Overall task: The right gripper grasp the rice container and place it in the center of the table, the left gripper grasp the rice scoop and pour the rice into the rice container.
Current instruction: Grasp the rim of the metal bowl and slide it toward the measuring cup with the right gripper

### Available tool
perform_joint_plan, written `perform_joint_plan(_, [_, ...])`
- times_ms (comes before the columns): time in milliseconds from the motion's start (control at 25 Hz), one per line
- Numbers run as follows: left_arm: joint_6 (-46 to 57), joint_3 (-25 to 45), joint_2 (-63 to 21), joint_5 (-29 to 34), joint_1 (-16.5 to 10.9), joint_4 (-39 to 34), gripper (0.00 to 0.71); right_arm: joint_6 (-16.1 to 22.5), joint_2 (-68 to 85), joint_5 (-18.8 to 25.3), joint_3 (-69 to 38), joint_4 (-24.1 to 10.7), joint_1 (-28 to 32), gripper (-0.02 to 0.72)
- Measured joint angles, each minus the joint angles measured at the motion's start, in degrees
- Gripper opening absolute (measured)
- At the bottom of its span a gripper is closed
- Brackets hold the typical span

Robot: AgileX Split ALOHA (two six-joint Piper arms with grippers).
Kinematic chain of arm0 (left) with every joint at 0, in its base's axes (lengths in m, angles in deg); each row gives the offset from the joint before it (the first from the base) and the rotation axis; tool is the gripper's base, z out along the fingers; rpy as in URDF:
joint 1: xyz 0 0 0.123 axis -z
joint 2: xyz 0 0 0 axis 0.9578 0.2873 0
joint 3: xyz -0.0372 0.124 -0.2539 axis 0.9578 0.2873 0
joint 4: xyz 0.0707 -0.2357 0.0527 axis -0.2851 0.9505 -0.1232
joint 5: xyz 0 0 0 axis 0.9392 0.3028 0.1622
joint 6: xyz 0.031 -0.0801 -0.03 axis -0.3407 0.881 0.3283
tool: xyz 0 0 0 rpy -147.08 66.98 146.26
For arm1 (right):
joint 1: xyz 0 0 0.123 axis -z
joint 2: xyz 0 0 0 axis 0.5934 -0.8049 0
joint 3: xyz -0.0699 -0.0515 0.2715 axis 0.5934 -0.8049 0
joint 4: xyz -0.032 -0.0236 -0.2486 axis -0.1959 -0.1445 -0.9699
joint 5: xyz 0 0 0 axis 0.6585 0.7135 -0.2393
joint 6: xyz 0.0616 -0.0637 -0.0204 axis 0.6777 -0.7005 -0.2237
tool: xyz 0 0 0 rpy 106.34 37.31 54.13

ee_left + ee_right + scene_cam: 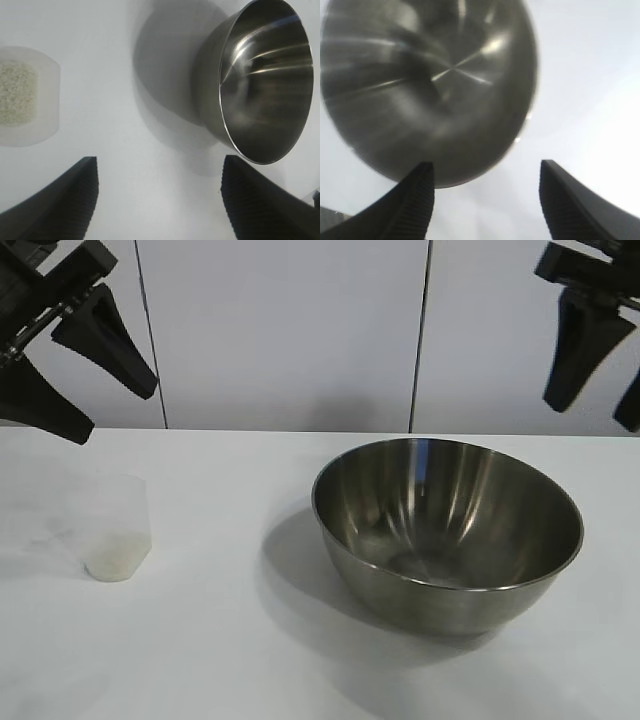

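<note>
Both arms raised above the worktop (250,640), neither in contact with any item.

Left claw (85,390): hangs high over the left end of the worktop, fingers spread wide with nothing between them. Its wrist view shows the 2 dark ribbed fingertips (65,200) far apart, with bare worktop in the gap.

Right claw (610,380): hangs high at the right end, above and just behind the far right rim of the rice container (447,530). Fingers parted wide, holding nothing. In its wrist view the 2 fingertips (405,205) frame the near edge of the container, which fills most of the view below the claw; no contact visible.

Rice container: upright on the worktop, below and inward of the right claw, well apart from the left claw. Inside shiny, with reflections. No clear grains seen inside; the pale patch at the bottom cannot be told from glare.

Rice scoop (113,530): upright on the worktop almost directly below the left claw, slightly to its inner side. Well apart from the container, bare worktop between them.

Rice (15,92): pale grainy layer in the bottom of the scoop, seen from above in the left wrist view and as a whitish band through the scoop wall in the exterior view.
</note>
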Motion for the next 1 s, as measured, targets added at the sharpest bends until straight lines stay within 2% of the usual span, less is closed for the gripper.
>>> perform_joint_plan(120, [0.0, 0.0, 0.0, 0.0, 0.0, 0.0, 0.503, -1.3, 0.0, -1.6, -0.2, -1.0, 1.9, 0.419])
perform_joint_plan(280, [0.0, 0.0, 0.0, 0.0, 0.0, 0.0, 0.503, -3.2, -0.2, -8.1, -3.0, -0.5, 2.2, 0.419])
perform_joint_plan(560, [0.0, 0.0, 0.0, 0.0, 0.0, 0.0, 0.503, -6.5, -9.3, -14.7, -8.5, 6.2, 2.2, 0.419])
perform_joint_plan(720, [0.0, 0.0, 0.0, -0.1, 0.0, 0.0, 0.503, -7.3, -14.3, -19.6, -8.7, 8.0, 0.8, 0.415])
perform_joint_plan(760, [0.0, 0.0, 0.0, -0.1, 0.0, 0.0, 0.503, -7.5, -15.5, -20.4, -8.7, 8.1, 0.1, 0.393])
perform_joint_plan(800, [0.0, 0.0, 0.0, -0.1, 0.0, 0.0, 0.503, -7.7, -16.3, -21.0, -8.7, 8.3, -0.6, 0.333])
perform_joint_plan(840, [0.0, 0.0, 0.0, -0.1, 0.0, 0.0, 0.503, -7.9, -17.2, -21.8, -8.7, 8.5, -1.1, 0.231])
perform_joint_plan(920, [0.0, 0.0, 0.0, -0.1, 0.0, 0.0, 0.503, -8.5, -18.1, -23.0, -8.7, 8.9, -1.8, 0.091])
perform_joint_plan(1000, [0.0, 0.0, 0.0, -0.2, 0.0, 0.0, 0.503, -9.9, -18.2, -22.1, -8.1, 10.4, -1.8, 0.038])
